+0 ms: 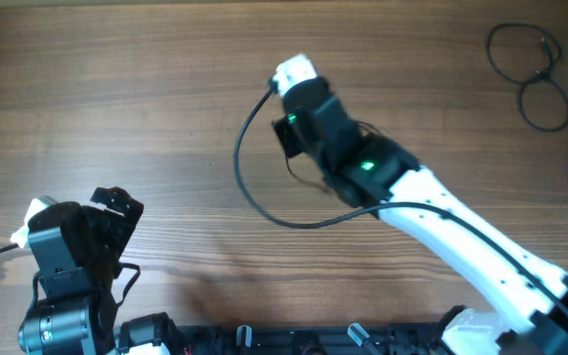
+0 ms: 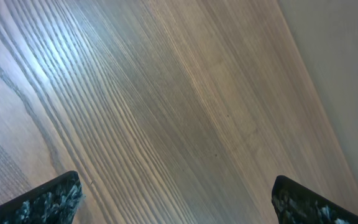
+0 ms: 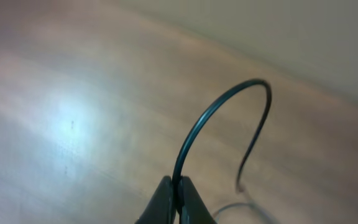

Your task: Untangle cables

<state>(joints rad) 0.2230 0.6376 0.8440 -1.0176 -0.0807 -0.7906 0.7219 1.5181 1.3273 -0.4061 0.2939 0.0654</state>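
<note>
A thin black cable (image 3: 219,106) is pinched between the jaws of my right gripper (image 3: 179,185), which is shut on it. The cable rises from the jaws, arcs over to the right and bends back down. More of it, blurred, hangs above the wood. From overhead, the right wrist (image 1: 323,118) hides its own fingers, and a bit of thin cable (image 1: 299,173) shows beside it. More cables (image 1: 531,74) lie in separate loops at the far right. My left gripper (image 2: 176,186) (image 1: 116,207) is open over bare wood at the near left.
A thicker black wire (image 1: 245,173) belonging to the right arm loops out to the left of its wrist. The table's far edge and a pale wall (image 3: 278,37) show in the right wrist view. Black hardware (image 1: 294,340) lines the near edge.
</note>
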